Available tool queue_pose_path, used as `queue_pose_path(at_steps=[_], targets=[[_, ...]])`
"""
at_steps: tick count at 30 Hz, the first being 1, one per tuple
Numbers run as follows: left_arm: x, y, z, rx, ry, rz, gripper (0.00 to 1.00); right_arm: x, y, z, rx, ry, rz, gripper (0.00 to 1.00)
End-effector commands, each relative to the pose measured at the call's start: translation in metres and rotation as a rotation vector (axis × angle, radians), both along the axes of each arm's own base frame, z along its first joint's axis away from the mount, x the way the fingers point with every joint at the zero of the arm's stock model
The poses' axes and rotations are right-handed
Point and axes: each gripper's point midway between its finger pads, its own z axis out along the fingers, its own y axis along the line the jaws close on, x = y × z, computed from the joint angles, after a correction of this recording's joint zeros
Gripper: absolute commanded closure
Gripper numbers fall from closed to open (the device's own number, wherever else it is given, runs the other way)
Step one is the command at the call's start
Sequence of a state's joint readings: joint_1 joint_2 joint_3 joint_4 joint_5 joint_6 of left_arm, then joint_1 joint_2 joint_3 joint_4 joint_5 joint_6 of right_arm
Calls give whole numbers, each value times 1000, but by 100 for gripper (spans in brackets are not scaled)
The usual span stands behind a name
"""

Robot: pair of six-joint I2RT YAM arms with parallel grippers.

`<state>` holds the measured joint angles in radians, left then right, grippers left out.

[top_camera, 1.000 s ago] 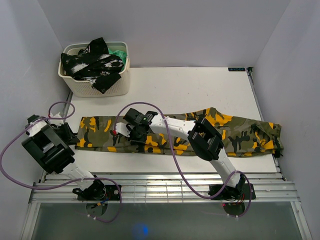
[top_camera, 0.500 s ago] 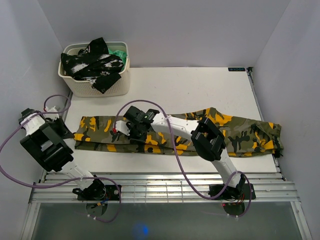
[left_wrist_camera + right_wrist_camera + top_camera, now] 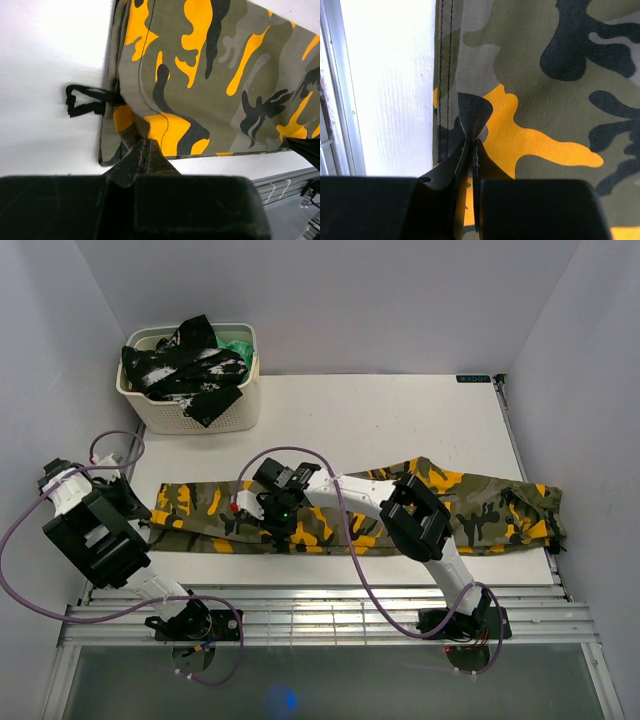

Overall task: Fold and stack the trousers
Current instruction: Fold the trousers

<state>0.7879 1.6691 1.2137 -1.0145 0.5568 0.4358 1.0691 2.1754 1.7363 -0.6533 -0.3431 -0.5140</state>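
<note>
Two robot arms at the near edge of a white table point(image 3: 400, 420), both working on camouflage trousers point(image 3: 480, 505) laid flat across it from left to right.

Nearest, the left gripper point(image 3: 145, 145) sits at the left end of the trousers. Its fingers are pressed together on a pinch of cloth at the near corner, with no gap showing. A black drawstring point(image 3: 85, 100) trails from that end onto the bare table.

The right gripper point(image 3: 470, 145) reaches in to the near edge about a third of the way along the trousers from their left end. Its fingers are also clamped tight, and the cloth puckers up into them just inside the stitched seam.

The fold looks to be under way: both grips are taken and the cloth is already doubled over lengthwise, one layer on another. The next move probably calls for both arms to lift and carry their held points together, evenly, so the cloth neither slips out nor drags crooked.

At the far left stands a basket point(image 3: 180, 418) holding a black-and-white garment point(image 3: 185, 365) and some green cloth point(image 3: 240, 345).
</note>
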Motion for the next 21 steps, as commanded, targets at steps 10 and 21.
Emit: queue_pose_path(at_steps=[10, 21], targets=[[-7, -14, -47, -74, 32, 3, 63, 22, -30, 46, 54, 117, -109, 10], [15, 30, 34, 198, -178, 12, 24, 143, -250, 107, 45, 90, -644, 22]])
